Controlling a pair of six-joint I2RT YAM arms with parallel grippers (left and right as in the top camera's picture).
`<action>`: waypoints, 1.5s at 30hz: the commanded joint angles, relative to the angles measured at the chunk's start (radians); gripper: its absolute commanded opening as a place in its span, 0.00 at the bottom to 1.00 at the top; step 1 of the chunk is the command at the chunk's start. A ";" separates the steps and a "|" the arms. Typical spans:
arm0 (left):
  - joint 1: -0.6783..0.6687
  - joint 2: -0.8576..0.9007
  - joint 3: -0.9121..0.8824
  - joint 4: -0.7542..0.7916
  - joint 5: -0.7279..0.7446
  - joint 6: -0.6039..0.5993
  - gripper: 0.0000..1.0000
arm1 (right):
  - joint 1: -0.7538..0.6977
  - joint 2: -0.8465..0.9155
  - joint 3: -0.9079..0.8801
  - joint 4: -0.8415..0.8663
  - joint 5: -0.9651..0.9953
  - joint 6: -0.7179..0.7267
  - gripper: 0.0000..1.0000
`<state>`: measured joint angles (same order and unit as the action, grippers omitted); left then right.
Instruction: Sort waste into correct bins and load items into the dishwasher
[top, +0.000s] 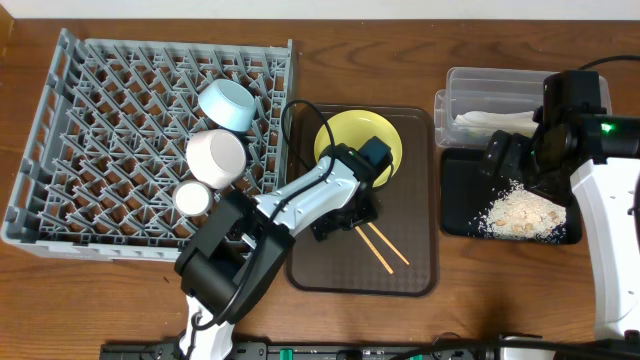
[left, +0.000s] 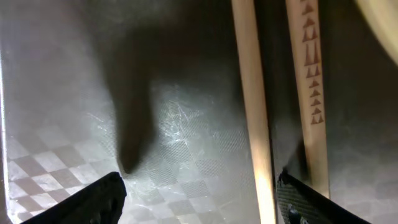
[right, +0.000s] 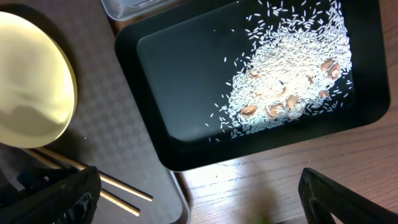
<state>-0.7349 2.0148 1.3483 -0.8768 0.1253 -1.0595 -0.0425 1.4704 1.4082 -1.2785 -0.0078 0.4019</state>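
My left gripper (top: 330, 225) is open and low over the brown serving tray (top: 420, 270). In the left wrist view its fingers (left: 199, 202) straddle one wooden chopstick (left: 255, 112); the second chopstick (left: 314, 93) lies just outside the right finger. Both chopsticks (top: 382, 245) lie beside the yellow plate (top: 360, 140). The grey dish rack (top: 90, 130) holds the light blue bowl (top: 228, 103), the whitish bowl (top: 216, 157) and the small white cup (top: 193, 199). My right gripper (top: 503, 158) is open and empty (right: 199, 199) over the black tray (right: 186, 81), which holds the crumbs (right: 286, 74). The napkin (top: 495, 122) is in the clear tub (top: 470, 85). The wrapper is not in view.
The brown serving tray (right: 124, 124) sits between the rack and the bins. A strip of bare wood table (right: 261, 186) lies between it and the black tray (top: 455, 200). The right arm's white base (top: 615, 250) stands at the right edge.
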 joint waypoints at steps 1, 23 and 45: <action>-0.003 0.013 -0.010 0.001 0.006 -0.011 0.80 | -0.010 -0.018 0.003 -0.001 0.000 0.002 0.99; -0.002 0.013 -0.086 0.072 0.092 -0.008 0.45 | -0.010 -0.018 0.003 -0.001 0.000 0.002 0.99; -0.002 0.013 -0.086 0.071 0.092 -0.008 0.12 | -0.010 -0.018 0.003 -0.001 0.000 0.002 0.99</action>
<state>-0.7341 1.9934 1.2926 -0.8249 0.2180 -1.0729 -0.0425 1.4704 1.4082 -1.2789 -0.0078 0.4019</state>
